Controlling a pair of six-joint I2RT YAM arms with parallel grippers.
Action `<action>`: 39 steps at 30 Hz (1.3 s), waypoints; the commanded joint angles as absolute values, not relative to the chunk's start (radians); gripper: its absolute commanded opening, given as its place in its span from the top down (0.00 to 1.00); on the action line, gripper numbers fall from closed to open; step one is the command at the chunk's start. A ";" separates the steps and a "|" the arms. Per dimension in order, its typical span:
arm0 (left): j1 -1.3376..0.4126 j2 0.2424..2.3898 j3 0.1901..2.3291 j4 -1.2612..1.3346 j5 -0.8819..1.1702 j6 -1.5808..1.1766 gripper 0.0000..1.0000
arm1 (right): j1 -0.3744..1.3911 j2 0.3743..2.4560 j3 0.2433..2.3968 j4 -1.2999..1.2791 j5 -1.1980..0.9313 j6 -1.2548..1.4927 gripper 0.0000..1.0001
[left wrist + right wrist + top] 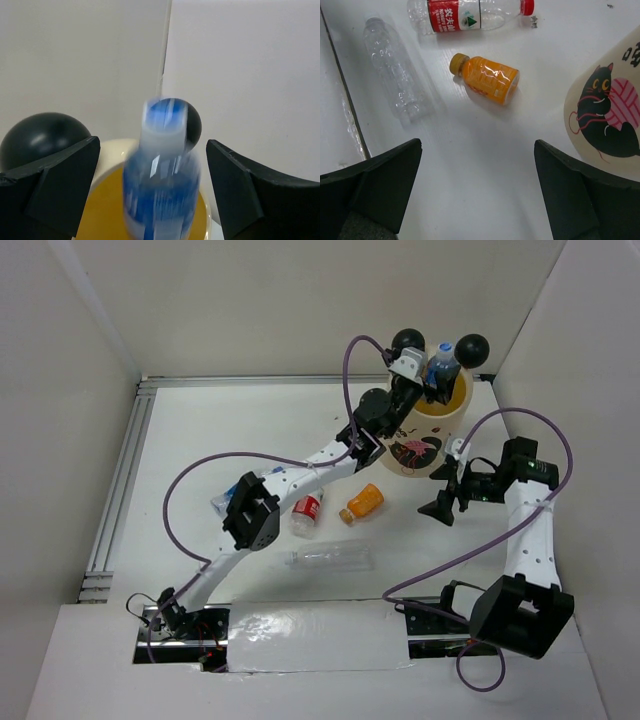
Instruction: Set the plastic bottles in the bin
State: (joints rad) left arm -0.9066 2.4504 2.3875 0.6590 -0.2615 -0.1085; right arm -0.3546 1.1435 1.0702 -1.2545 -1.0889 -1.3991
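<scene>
My left gripper point(425, 375) hovers open over the cream bin point(420, 452). A clear blue-labelled bottle point(440, 365) stands blurred between its wide jaws, touching neither, above the yellow inside point(107, 210) in the left wrist view point(162, 185). A red-labelled bottle point(307, 515), an orange bottle point(362, 503) and a clear unlabelled bottle point(330, 558) lie on the table. A second blue-labelled bottle point(222, 502) shows partly under the left arm. My right gripper point(445, 495) is open and empty, right of the orange bottle point(487, 79). The dark-labelled bottle is out of view.
The bin's two black ball ears point(407, 340) point(472, 348) flank the left gripper. White walls enclose the table on three sides. A metal rail point(120, 490) runs along the left edge. The bin wall point(605, 115) lies close ahead of the right gripper.
</scene>
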 commanded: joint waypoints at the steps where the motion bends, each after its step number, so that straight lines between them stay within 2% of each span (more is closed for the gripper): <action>1: -0.896 2.395 2.445 0.729 -0.195 -0.109 0.00 | -0.360 1.144 1.036 -1.295 -1.123 -1.531 0.00; 5: -0.929 2.240 2.314 0.759 -0.126 -0.080 0.00 | -0.316 1.154 0.991 -1.308 -1.132 -1.705 0.00; 9: -0.982 1.996 2.059 0.759 -0.188 -0.019 0.00 | -0.168 1.143 0.954 -1.183 -1.132 -1.733 0.00; 11: -0.995 1.792 1.723 0.762 -0.295 -0.005 0.00 | -0.056 1.143 0.916 -1.032 -1.121 -1.703 0.03; 12: -0.996 1.720 1.721 0.744 -0.334 -0.005 0.00 | -0.055 1.143 0.901 -0.975 -1.106 -1.694 0.03; 13: -1.006 1.581 1.495 0.663 -0.422 -0.005 0.00 | 0.075 1.155 0.879 -0.860 -1.027 -1.663 0.03; 14: -1.006 1.516 1.493 0.663 -0.423 -0.005 0.00 | 0.077 1.155 0.879 -0.859 -1.026 -1.663 0.03; 16: -1.006 1.395 1.325 0.439 -0.579 -0.047 0.00 | 0.186 1.208 0.867 -0.717 -0.950 -1.640 0.03; 19: -0.941 1.208 1.203 0.141 -0.699 -0.191 0.00 | 0.241 1.310 0.885 -0.605 -0.838 -1.640 0.03; 20: -0.918 1.171 1.151 -0.055 -0.699 -0.225 0.00 | 0.241 1.336 0.894 -0.594 -0.784 -1.663 0.03; 24: -0.798 1.022 1.059 -0.373 -0.614 -0.359 0.00 | 0.279 1.492 0.989 -0.578 -0.661 -1.686 0.03; 30: -0.655 0.907 0.937 -0.466 -0.476 -0.423 0.00 | 0.330 1.649 1.058 -0.566 -0.540 -1.715 0.03; 34: -0.534 1.001 0.923 -0.445 -0.326 -0.355 0.00 | 0.379 1.748 1.109 -0.682 -0.494 -1.799 0.12; 35: -0.516 1.031 0.946 -0.445 -0.302 -0.329 0.00 | 0.390 1.758 1.109 -0.707 -0.483 -1.799 0.19; 37: -0.482 1.103 0.957 -0.417 -0.241 -0.292 0.00 | 0.390 1.758 1.120 -0.750 -0.483 -1.815 0.26; 38: -0.448 1.126 0.957 -0.390 -0.185 -0.261 0.00 | 0.390 1.747 1.120 -0.768 -0.492 -1.825 0.30; 39: -0.428 1.147 0.968 -0.376 -0.154 -0.249 0.00 | 0.390 1.747 1.120 -0.781 -0.492 -1.836 0.44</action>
State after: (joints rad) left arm -0.4767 1.1000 0.9268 -0.4301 -0.3099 -0.3244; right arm 0.3885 1.7584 1.0813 -0.6716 -0.5064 -1.7809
